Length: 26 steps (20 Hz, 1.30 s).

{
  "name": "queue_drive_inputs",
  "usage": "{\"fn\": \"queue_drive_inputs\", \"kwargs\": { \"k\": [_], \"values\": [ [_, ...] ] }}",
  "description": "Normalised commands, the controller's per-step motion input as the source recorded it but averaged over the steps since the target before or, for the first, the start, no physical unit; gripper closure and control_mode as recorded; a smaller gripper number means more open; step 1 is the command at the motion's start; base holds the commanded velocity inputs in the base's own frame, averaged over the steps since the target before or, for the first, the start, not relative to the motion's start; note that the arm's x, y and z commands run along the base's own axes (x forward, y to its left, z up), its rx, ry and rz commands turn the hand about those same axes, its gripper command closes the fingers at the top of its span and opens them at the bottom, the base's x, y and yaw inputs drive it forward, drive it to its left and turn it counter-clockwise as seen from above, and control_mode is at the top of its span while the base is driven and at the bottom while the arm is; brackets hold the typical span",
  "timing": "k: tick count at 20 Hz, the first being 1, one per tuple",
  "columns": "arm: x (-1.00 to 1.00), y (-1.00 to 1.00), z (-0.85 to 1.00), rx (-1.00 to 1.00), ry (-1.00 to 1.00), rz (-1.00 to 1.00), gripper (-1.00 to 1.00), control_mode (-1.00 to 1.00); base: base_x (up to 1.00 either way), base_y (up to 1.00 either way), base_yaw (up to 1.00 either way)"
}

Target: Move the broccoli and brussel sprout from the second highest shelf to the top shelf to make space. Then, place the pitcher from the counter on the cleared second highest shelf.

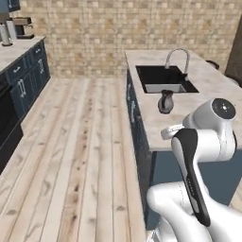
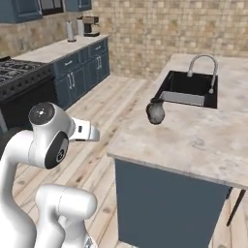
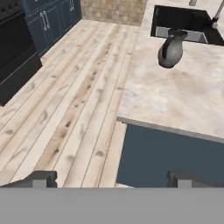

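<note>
The pitcher (image 1: 165, 102) (image 2: 156, 112) (image 3: 170, 50), a rounded grey mottled jug with a dark neck, stands upright on the beige marbled counter (image 1: 208, 85) (image 2: 193, 138) (image 3: 175, 103), just in front of the sink. My gripper (image 3: 113, 178) hangs open over the floor short of the counter's near end, well back from the pitcher, with nothing between its fingertips (image 3: 41, 177). The hand juts out beside the arm's elbow (image 2: 85, 131). The broccoli, the brussel sprout and both shelves are out of view.
A black sink (image 1: 165, 78) with a chrome tap (image 1: 177, 56) is set in the counter beyond the pitcher. Dark blue cabinets (image 1: 28, 75) and a black oven (image 1: 7, 123) line the left wall. Open wooden floor (image 1: 80, 156) lies between them and the island.
</note>
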Motion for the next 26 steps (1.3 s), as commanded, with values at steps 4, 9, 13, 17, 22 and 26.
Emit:
{"fn": "queue_drive_inputs", "kwargs": {
  "k": [4,9,13,17,22,26],
  "values": [
    [0.0,0.0,0.0,0.0,0.0,0.0,-1.0,1.0,0.51,0.68,-0.46],
    [0.0,0.0,0.0,0.0,0.0,0.0,-1.0,1.0,0.51,0.67,-0.47],
    [0.0,0.0,0.0,0.0,0.0,0.0,-1.0,1.0,0.54,0.67,-0.47],
    [0.0,0.0,0.0,0.0,0.0,0.0,-1.0,1.0,0.54,0.66,-0.47],
    [0.0,0.0,0.0,0.0,0.0,0.0,-1.0,1.0,0.49,0.74,-0.46],
    [0.0,0.0,0.0,0.0,0.0,0.0,-1.0,1.0,0.36,0.79,-0.44]
  ]
}}
